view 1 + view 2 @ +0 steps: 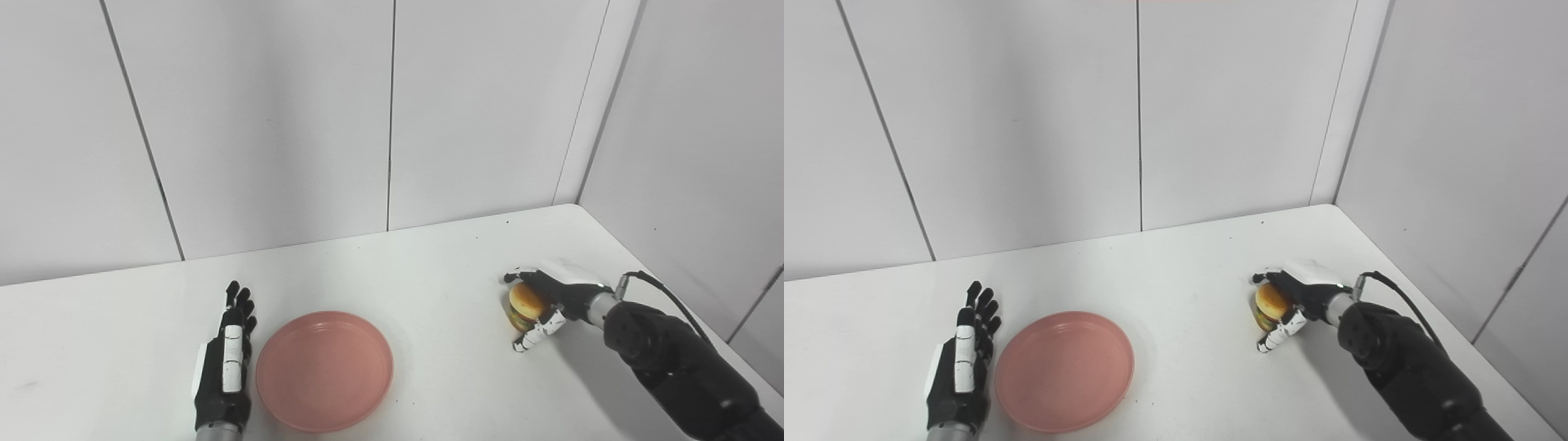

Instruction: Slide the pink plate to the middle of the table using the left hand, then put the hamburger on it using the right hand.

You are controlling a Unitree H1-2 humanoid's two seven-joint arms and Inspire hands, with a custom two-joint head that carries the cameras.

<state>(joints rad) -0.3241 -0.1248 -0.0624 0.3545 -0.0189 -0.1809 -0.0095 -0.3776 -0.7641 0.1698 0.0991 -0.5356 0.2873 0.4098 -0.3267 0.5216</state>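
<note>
White table point(429, 269), grey panelled walls point(263, 122) behind and on the right. Left hand point(224, 361) lies flat near the front edge, fingers straight and close together, holding nothing, just beside the plate's left rim; contact unclear. Right hand point(542, 306) sits well to the right, fingers and thumb curled around the hamburger point(525, 304), which is at table level. Pink plate point(324, 369) near the front centre, nothing in it.
</note>
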